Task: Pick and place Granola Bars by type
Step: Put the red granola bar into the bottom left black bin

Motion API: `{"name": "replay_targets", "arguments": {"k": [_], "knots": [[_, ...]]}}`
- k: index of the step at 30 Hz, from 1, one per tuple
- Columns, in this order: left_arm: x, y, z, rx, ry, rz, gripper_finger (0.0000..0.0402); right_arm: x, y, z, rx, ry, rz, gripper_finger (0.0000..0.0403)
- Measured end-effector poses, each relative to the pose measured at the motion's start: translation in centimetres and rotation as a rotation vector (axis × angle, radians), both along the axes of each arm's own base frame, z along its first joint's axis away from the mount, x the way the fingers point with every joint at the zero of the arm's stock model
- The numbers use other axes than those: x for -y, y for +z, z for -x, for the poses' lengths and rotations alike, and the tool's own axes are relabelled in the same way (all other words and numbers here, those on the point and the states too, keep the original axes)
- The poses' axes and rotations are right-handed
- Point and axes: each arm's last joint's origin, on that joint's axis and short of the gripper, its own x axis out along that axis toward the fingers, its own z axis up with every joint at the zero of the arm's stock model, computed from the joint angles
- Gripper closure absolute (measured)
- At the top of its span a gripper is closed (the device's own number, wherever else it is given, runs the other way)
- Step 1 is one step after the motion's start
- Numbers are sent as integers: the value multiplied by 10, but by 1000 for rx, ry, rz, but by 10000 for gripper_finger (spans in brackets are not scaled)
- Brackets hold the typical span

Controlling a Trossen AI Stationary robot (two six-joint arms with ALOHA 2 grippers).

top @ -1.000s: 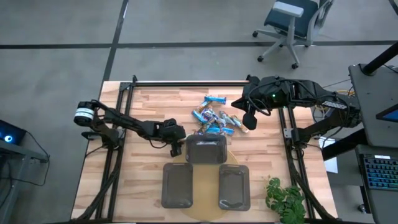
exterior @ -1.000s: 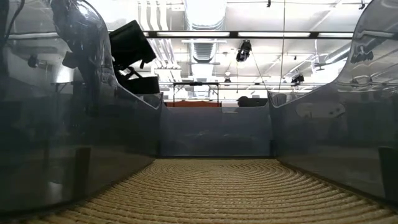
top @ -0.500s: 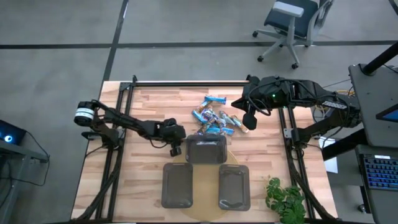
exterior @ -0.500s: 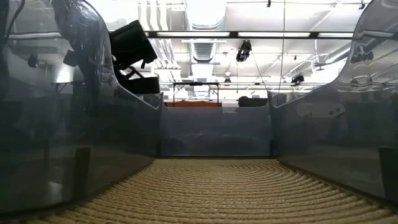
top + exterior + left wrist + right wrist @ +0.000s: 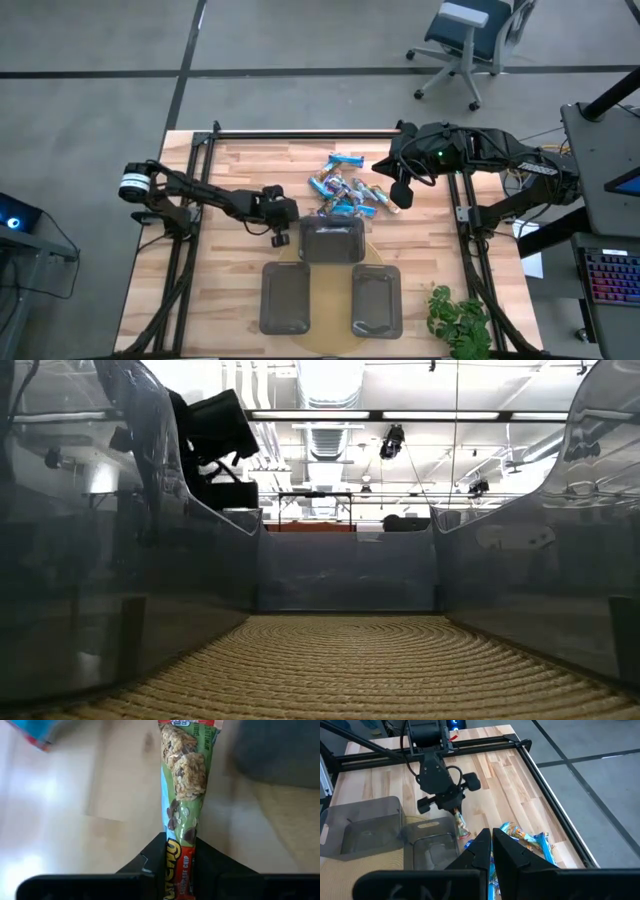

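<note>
Left wrist view: a green-wrapped granola bar (image 5: 182, 785) is pinched at one end between the two dark fingers (image 5: 150, 865) of the left tool, and it hangs above the wooden counter (image 5: 75, 810).
Held bar: the wrapper shows oat clusters and chocolate pieces, with a red band near the fingers.
Held bar, other views: in the right wrist view it (image 5: 460, 826) hangs from the left tool (image 5: 451, 804), just beside the rim of the near tray (image 5: 430, 827).
Pile of Granola Bars: the rest (image 5: 345, 190) lie together on the counter in the high view, mostly blue, just behind the middle tray (image 5: 331, 240).
Left tool: in the high view it (image 5: 279, 222) is just left of the middle tray, pressed on the green bar.
Right tool: it (image 5: 400, 193) hangs at the right edge of the pile; in the right wrist view its fingers (image 5: 492, 847) are pressed together with nothing between them.
Trays: three dark grey trays sit on a round woven mat (image 5: 372, 257); the other two are the front left one (image 5: 285, 297) and the front right one (image 5: 376, 299).
Low view: translucent tray walls (image 5: 345, 570) and the woven mat are seen, with the left arm (image 5: 215, 430) above.
</note>
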Motion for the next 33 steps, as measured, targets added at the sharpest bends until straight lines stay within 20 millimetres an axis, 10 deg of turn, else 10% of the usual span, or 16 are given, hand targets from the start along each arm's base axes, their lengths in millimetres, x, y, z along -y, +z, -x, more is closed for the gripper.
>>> {"name": "replay_targets", "arguments": {"k": [12,33], "knots": [[-18,70,29,142,73,-9,352,0,0,0,-2,6,7,394],[24,197,57,562,-144,203,352,0,1,-1,1,35,48,394]]}}
